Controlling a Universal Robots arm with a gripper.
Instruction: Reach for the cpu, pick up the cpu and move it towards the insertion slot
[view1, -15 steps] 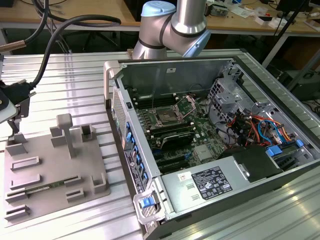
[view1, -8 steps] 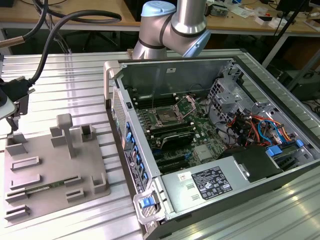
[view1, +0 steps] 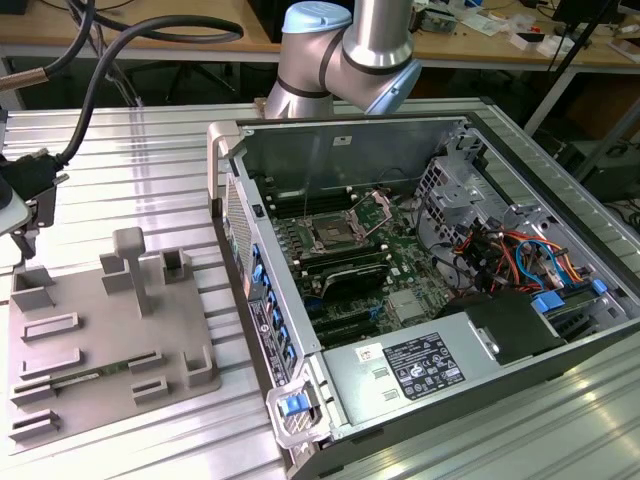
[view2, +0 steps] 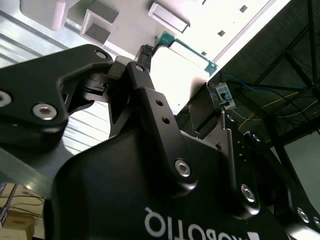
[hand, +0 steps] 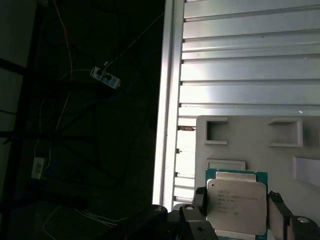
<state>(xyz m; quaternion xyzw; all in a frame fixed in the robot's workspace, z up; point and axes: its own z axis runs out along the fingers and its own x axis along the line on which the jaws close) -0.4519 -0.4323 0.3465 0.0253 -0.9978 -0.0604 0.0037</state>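
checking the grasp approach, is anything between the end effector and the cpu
Nothing visible does. In the first wrist view the cpu sits right at the end effector, over the grey plate, with no object between them.

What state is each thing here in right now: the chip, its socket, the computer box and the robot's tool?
cpu: flat, metal top up, lifted clear of the grey plate.
insertion slot: empty, dark centre bare.
computer case: on its side, cover off, insides showing.
tool: right at the cpu, gripping it.
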